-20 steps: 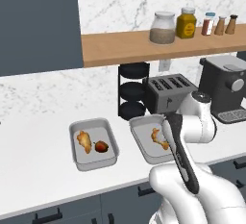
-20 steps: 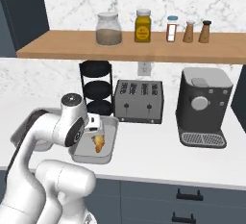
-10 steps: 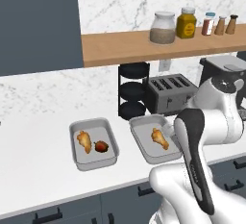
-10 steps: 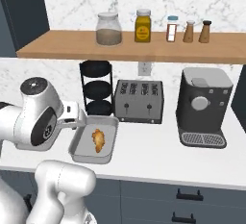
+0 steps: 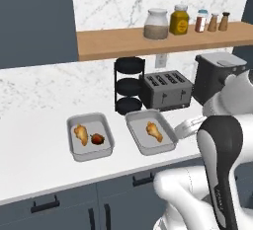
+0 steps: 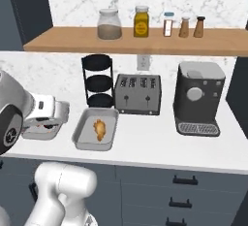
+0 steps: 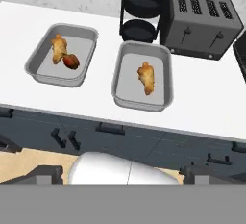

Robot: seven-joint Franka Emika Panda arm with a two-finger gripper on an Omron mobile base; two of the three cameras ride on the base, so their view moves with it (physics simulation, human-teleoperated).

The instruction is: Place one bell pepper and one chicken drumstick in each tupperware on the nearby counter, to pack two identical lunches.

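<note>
Tupperware, two trays, side by side near the front edge of the counter. Left tray holds a chicken drumstick touching a bell pepper. Right tray holds one drumstick, bare floor around it. A narrow strip of counter separates the trays. Toaster and black tiered rack crowd the right tray's back rim. My gripper hangs spread wide, grasping nothing, out past the counter edge above the drawers.

counter smooth matt white | tupperware dull grey plastic | shelf wood
</note>
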